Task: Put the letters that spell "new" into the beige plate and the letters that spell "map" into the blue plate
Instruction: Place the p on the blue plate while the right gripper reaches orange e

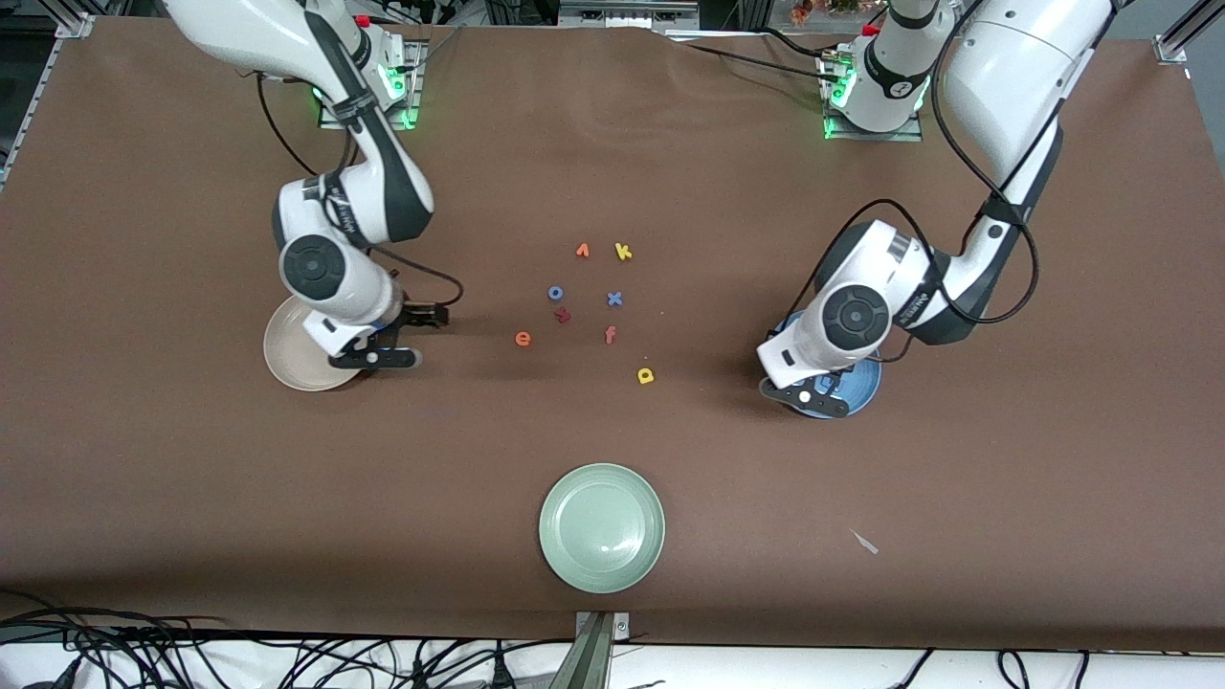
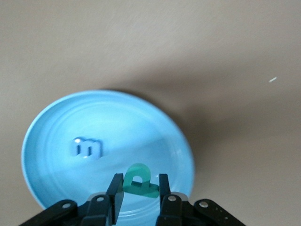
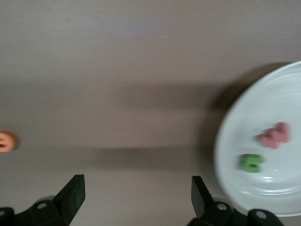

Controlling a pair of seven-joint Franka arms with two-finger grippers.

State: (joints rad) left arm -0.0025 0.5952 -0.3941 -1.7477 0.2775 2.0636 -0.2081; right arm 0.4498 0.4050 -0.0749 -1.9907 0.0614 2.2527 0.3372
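Over the blue plate (image 1: 864,388) (image 2: 117,122), my left gripper (image 1: 813,390) (image 2: 140,178) is shut on the teal-green p (image 2: 138,172). The blue m (image 2: 88,147) lies in that plate. My right gripper (image 1: 413,337) (image 3: 137,182) hangs open and empty over bare table beside the beige plate (image 1: 287,362) (image 3: 282,181). That plate holds the pinkish-red w (image 3: 275,135) and the green n (image 3: 252,163). The orange e (image 1: 523,338) (image 3: 5,141) lies on the table toward the middle. The yellow a (image 1: 645,375) lies nearer the front camera than the other loose letters.
Loose letters sit mid-table: an orange-red one (image 1: 582,251), a yellow k (image 1: 623,252), a blue o (image 1: 555,293), a blue x (image 1: 614,299), a dark red one (image 1: 563,314) and an orange-red f (image 1: 610,334). A pale green plate (image 1: 602,526) stands near the front edge.
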